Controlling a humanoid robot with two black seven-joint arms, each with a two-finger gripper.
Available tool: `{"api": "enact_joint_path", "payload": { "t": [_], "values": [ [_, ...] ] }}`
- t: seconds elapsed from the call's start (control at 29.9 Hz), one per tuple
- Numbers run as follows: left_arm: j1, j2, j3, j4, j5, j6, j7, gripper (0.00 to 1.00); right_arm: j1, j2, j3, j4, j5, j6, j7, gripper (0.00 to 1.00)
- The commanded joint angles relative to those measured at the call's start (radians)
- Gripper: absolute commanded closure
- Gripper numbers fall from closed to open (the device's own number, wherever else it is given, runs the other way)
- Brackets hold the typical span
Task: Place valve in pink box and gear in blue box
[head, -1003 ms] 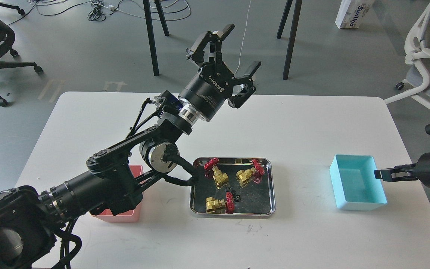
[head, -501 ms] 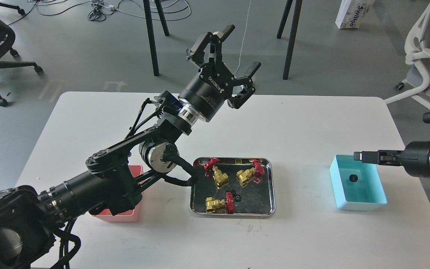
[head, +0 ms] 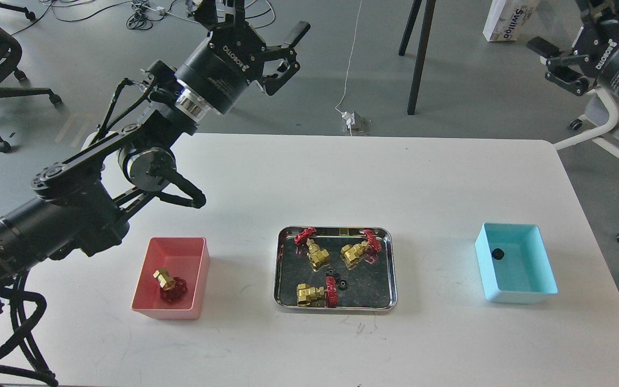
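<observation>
Both hands, left (head: 258,40) and right (head: 556,59), hang wide open and empty; reaching into the crowded tray (head: 390,269) could knock neighbouring valves (head: 315,257).

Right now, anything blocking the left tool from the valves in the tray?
Nothing visible. The left tool hangs open, high past the table's far edge. Three valves lie uncovered in the steel tray, with only bare tabletop between. The pink box sits off to the tray's left.
</observation>
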Motion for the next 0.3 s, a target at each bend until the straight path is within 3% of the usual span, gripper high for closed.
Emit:
{"api": "enact_joint_path", "payload": {
  "t": [0.0, 0.1, 0.27],
  "values": [
    [0.001, 0.018, -0.082, 0.108, -0.087, -0.037, 0.0, 0.01, -0.026, 0.075, 0.014, -0.066, 0.324, 0.15, 0.082, 0.01],
    [0.027, 0.011, -0.101, 0.135, -0.152, -0.037, 0.0, 0.01, -0.073, 0.149, 0.027, -0.087, 0.323, 0.15, 0.09, 0.01],
    [0.059, -0.035, -0.118, 0.135, -0.159, -0.037, 0.0, 0.01, -0.1, 0.166, 0.032, -0.086, 0.323, 0.15, 0.099, 0.01]
  ]
}}
